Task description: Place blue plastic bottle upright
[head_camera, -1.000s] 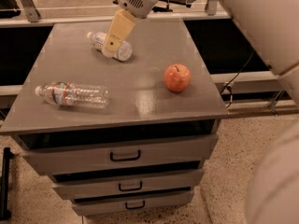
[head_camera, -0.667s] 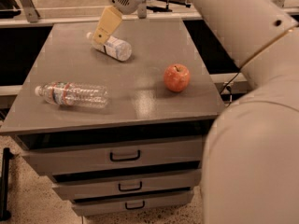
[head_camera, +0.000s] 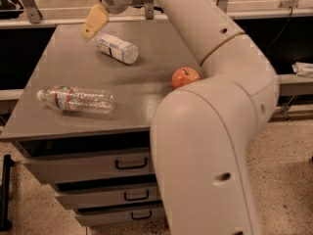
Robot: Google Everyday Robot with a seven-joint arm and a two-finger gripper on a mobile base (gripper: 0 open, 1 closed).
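Observation:
The blue plastic bottle (head_camera: 117, 48), small and clear with a white label, lies on its side at the back of the grey cabinet top (head_camera: 63, 62). Its cap end points back-left and is hidden near my gripper. My gripper (head_camera: 94, 22) hangs just above and to the left of that end, close to the bottle. I cannot tell if it touches it. My arm (head_camera: 210, 131) sweeps from the top of the view down across the right foreground.
A longer ribbed clear bottle (head_camera: 76, 99) with a red-and-blue label lies on its side at the front left. A red apple (head_camera: 185, 76) sits right of centre, partly behind my arm. Drawers (head_camera: 93, 168) are below the top.
My gripper has moved left, from over the small bottle to beside its back-left end. My arm has swung into the right foreground. The bottle still lies where it was.

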